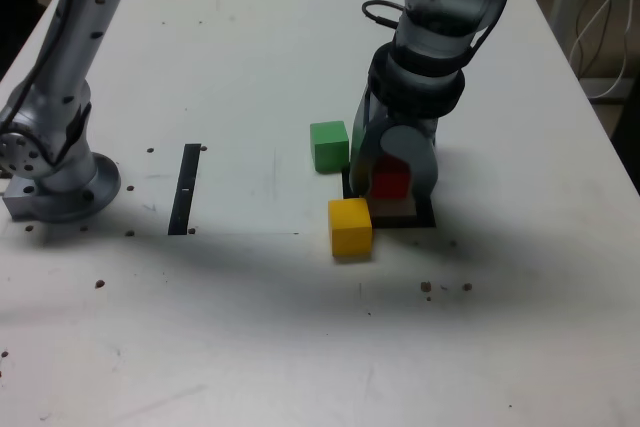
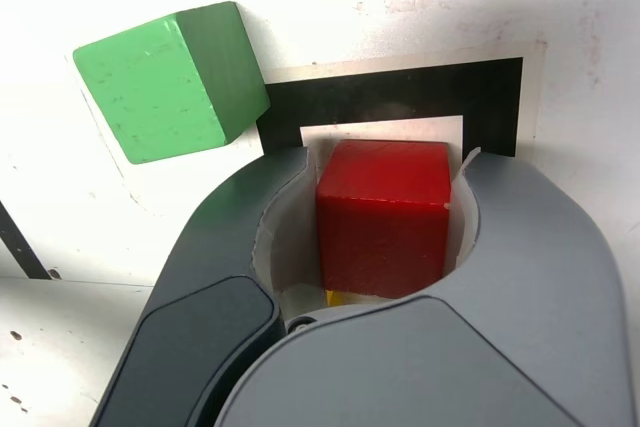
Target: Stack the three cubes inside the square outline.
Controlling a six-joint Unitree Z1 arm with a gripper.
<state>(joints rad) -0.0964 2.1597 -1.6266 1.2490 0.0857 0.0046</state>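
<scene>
Partly, the gripper (image 1: 392, 187) is covering the square outline (image 1: 424, 218), leaving only its edges showing in the exterior view. In the wrist view a sliver of yellow is peeking out below the red cube (image 2: 383, 217). The arm is reaching steeply down over the outline, jaws standing narrowly around the red cube, which is sitting over the white middle; actual grip cannot be told. The green cube (image 1: 329, 145) is lying just beside the outline's far corner, the yellow cube (image 1: 350, 227) just beside its near edge.
</scene>
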